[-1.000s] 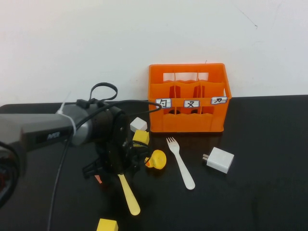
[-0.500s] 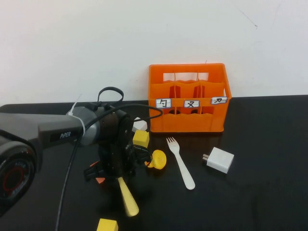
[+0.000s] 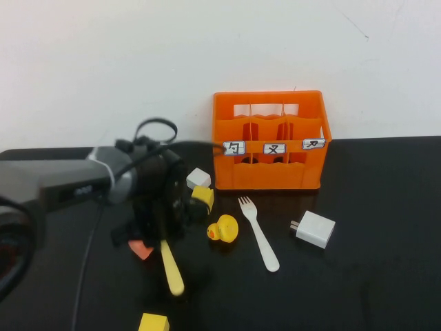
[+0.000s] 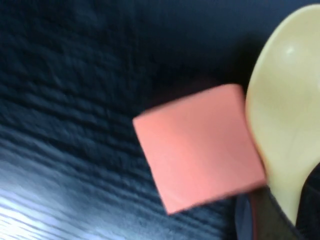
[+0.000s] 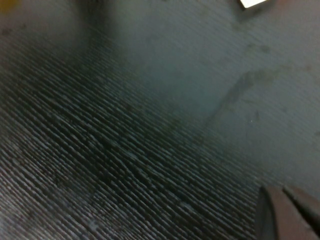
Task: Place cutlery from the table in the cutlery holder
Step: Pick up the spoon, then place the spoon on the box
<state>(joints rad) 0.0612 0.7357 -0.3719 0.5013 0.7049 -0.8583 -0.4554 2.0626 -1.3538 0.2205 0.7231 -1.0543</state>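
You have two pieces of cutlery: one pale yellow spoon and one white fork. There is one orange crate carrying three white labels. Count four small blocks: two yellow blocks, one white block, and one salmon block. Add one yellow duck and one white plug adapter. There are two grippers: the left gripper at the duck's nine o'clock, clamping the spoon, and the right gripper above bare table.
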